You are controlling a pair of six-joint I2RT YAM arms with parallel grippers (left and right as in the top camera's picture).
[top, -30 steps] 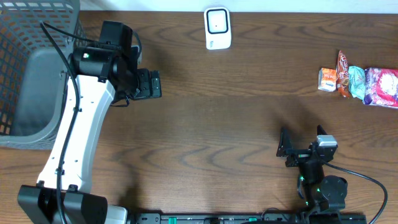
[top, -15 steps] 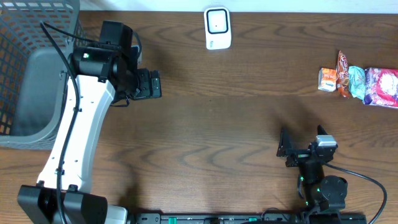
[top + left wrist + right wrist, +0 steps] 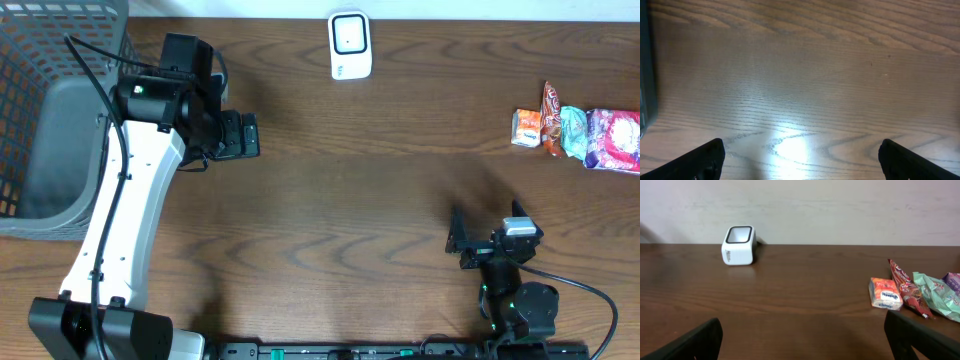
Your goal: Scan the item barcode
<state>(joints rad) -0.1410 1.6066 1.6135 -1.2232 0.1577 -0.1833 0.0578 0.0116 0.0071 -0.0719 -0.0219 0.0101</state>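
The items lie in a row at the table's right edge: a small orange pack [image 3: 527, 127] [image 3: 885, 293], a red packet [image 3: 551, 118] [image 3: 905, 286], a green packet [image 3: 573, 132] [image 3: 935, 295] and a pink packet [image 3: 613, 140] [image 3: 954, 282]. A white barcode scanner [image 3: 350, 45] [image 3: 738, 245] stands at the back centre. My left gripper [image 3: 252, 135] [image 3: 802, 165] is open over bare wood, left of the scanner. My right gripper [image 3: 455, 240] [image 3: 805, 340] is open and well above the table near the front edge, well short of the items. Neither holds anything.
A grey mesh basket [image 3: 40, 120] with a grey liner fills the back left corner, right beside my left arm. A pale wall rises behind the table's far edge [image 3: 840, 244]. Dark wood tabletop [image 3: 380, 190] spreads between the two grippers.
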